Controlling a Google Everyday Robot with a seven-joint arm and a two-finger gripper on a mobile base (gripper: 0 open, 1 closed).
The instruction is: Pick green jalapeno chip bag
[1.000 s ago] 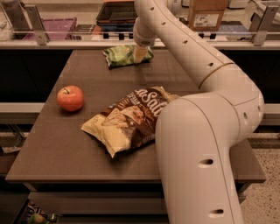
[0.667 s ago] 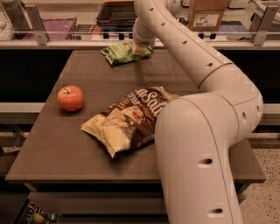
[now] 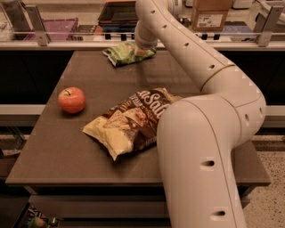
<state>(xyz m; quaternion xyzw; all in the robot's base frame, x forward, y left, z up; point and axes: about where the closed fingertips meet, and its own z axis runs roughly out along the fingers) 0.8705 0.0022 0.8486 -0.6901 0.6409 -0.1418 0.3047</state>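
The green jalapeno chip bag [image 3: 124, 53] is small and crinkled and sits at the far edge of the brown table [image 3: 89, 147], a little left of its middle. My gripper [image 3: 143, 50] reaches down from the long white arm [image 3: 191, 58] and sits on the bag's right end, touching it. The gripper's tip is buried in the bag's foil. The larger brown-and-cream chip bag [image 3: 129, 127] lies in the middle of the table, with its right side behind my arm's base segment.
A red apple [image 3: 71, 99] sits on the left part of the table. Behind the table runs a rail with a purple bin [image 3: 53, 26], a dark tray [image 3: 118, 13] and a cardboard box [image 3: 209, 13].
The green bag has shifted slightly up and to the left together with the gripper, and its shape has crumpled. The apple and the brown bag have not moved.
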